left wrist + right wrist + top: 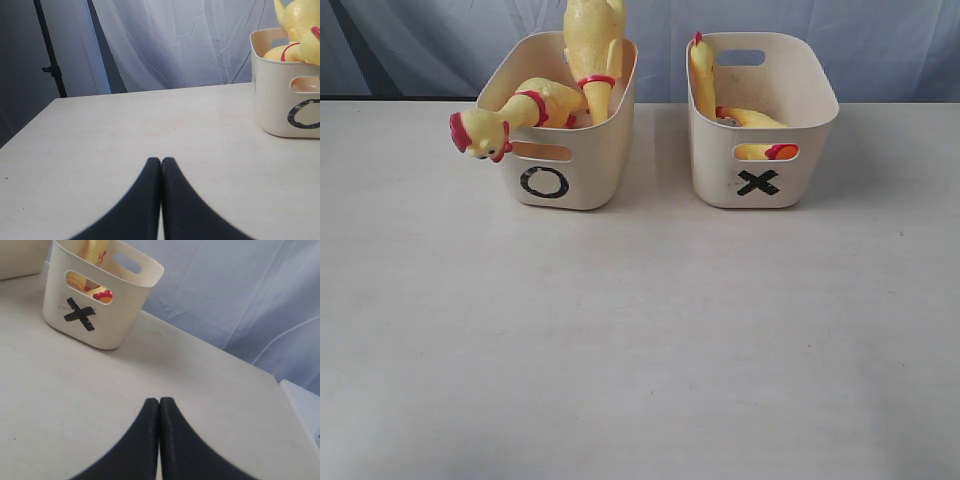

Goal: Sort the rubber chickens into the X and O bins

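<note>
O bin (pixel 585 190) sits upper left of the exterior view and X bin (pixel 715 175) upper right, side by side but apart, on the pale table (pixel 640 340). There are two rubber chickens in the O bin. The draped chicken (pixel 505 118) lies over the left rim, head hanging outside. The upright chicken (pixel 595 45) stands at the back, top cut by the frame edge. In the X bin the leaning chicken (pixel 701 75) rests up the left inner wall, red comb above the rim. Yellow and red bits (pixel 767 152) show through the front slot; the count inside is unclear. Both arms are over bare table. The left gripper (pixel 161 165) is clenched tight, empty. The right gripper (pixel 159 405) is also clenched, nothing held. Blue-grey curtain (pixel 880 50) hangs behind.
</note>
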{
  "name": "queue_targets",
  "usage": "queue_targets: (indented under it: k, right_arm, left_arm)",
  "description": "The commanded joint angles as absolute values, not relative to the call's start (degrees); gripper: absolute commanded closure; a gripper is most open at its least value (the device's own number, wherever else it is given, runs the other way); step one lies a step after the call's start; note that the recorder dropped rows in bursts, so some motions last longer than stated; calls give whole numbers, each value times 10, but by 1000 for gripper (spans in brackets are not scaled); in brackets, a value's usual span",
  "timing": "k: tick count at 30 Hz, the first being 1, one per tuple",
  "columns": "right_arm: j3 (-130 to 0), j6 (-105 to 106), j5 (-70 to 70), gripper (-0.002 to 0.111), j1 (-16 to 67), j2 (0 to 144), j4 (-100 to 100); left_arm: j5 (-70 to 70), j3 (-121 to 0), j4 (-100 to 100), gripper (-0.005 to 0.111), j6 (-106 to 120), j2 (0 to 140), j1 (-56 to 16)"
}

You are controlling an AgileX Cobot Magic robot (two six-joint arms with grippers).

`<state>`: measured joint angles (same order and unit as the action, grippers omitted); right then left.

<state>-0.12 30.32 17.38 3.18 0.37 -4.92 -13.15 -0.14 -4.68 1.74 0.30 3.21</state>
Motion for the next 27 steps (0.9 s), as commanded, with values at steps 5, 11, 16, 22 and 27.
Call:
queue_targets:
  k: [5,11,16,22,27]
  right_arm:
    - [0,116,177,108,35,0,-108]
    - [0,103,186,108,35,0,-107]
    - [0,103,213,108,35,0,-108]
    - [0,103,213,108,35,0,-108]
    - [0,104,212,108,35,0,-108]
  left_arm:
    - [-129,0,-18,107,-8,0,29]
    - [-134,0,-7,107,-20,0,29]
    - [-135,0,-7,107,-28,0,29]
    - [-135,0,-7,107,-28,0,29]
    - [-135,0,-7,107,-28,0,29]
